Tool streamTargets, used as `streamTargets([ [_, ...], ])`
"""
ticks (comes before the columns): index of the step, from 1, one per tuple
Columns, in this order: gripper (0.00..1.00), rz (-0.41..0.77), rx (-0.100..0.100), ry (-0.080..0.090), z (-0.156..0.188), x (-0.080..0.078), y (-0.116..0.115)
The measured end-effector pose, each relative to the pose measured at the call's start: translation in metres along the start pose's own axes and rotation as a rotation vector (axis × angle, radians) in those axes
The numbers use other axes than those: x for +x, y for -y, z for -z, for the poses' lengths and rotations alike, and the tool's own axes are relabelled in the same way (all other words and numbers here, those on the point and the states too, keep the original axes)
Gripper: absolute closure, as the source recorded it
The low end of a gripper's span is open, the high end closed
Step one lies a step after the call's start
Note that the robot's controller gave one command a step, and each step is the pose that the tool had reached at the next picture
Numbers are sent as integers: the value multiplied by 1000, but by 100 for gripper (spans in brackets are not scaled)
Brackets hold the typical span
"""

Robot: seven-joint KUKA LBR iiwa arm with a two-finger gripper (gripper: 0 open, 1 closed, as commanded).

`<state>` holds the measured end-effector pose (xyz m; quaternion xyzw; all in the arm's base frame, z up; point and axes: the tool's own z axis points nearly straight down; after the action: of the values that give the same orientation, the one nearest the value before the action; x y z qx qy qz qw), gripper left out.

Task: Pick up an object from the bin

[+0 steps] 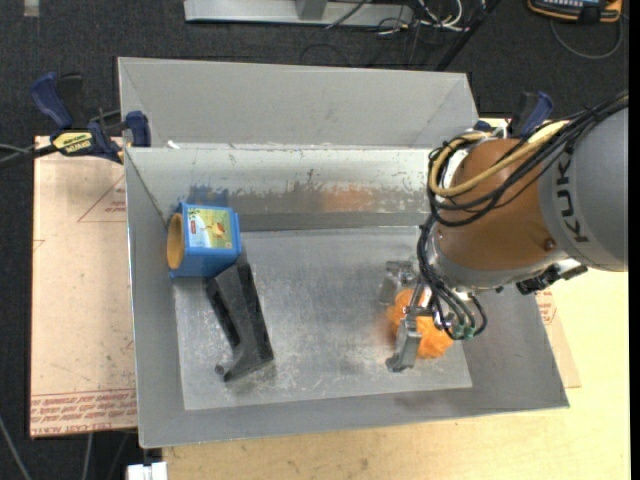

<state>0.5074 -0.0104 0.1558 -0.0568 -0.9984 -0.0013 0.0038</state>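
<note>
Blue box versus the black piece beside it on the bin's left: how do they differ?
The blue box is blocky, with a printed label and a yellow end; the black angled piece is plain, long and slim. The blue box sits by the back wall; the black angled piece runs from it toward the front. Both lie on the bin's left.

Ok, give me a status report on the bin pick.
Gripper low at the right side of the bin, right over a small orange thing. Blue box and black piece far left, apart from it. Nothing in the way.
</note>
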Motion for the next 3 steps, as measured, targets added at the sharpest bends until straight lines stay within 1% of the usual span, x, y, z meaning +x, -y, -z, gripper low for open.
streamTargets([
  [1,0,8,0,10,-12,-13,29],
  [2,0,149,-1,8,-30,-31,80],
  [3,0,350,6,10,-59,-31,91],
])
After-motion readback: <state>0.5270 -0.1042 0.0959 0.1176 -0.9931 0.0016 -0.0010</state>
